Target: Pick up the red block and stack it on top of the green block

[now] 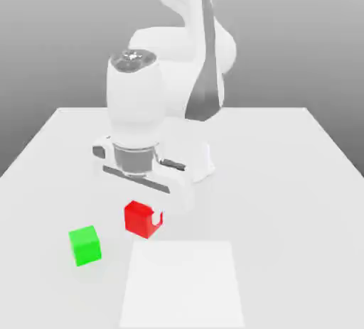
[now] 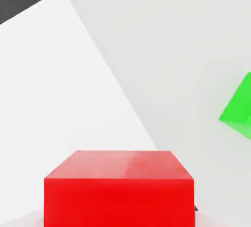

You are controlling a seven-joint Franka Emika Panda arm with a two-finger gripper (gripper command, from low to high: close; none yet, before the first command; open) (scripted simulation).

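Red block point(image 1: 141, 219) is sitting at my pincer point(image 1: 148, 215), held up above the table point(image 1: 284, 178) and a little toward the exterior view's left of its middle. My arm is reaching down over it, with the white hand directly above the block and partly hiding its upper edge; a white finger is showing against the block's right side in the exterior view. I am clamping the block from both sides. In the hand view the red block point(image 2: 119, 188) is looming close, its top face and one side face showing, plain and matte.

Green block point(image 1: 85, 244) is resting on the table nearby, apart from the red one, toward the exterior view's left and slightly nearer the camera. It is standing flat, turned a bit relative to the table edges. In the hand view the green block point(image 2: 239, 107) is peeking in at the edge, well clear of the red block.

A paler rectangular patch point(image 1: 183, 285) is lying on the table just in front of the red block in the exterior view.
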